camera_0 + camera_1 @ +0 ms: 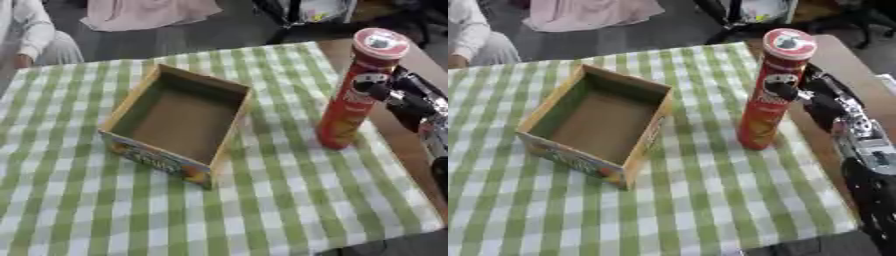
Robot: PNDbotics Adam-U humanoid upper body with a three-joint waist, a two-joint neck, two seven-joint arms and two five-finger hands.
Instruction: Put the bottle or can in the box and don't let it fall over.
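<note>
Can [773,90] stands upright right of the box [179,122], right hand [820,102] curled round its middle; lift straight, lower gently into box.

My right robot hand [820,102] sits at the right side of the red can [773,90], its dark fingers reaching round the can's front. Its arm runs off the right edge. The print on the box [179,120] front is too blurred to read.
</note>
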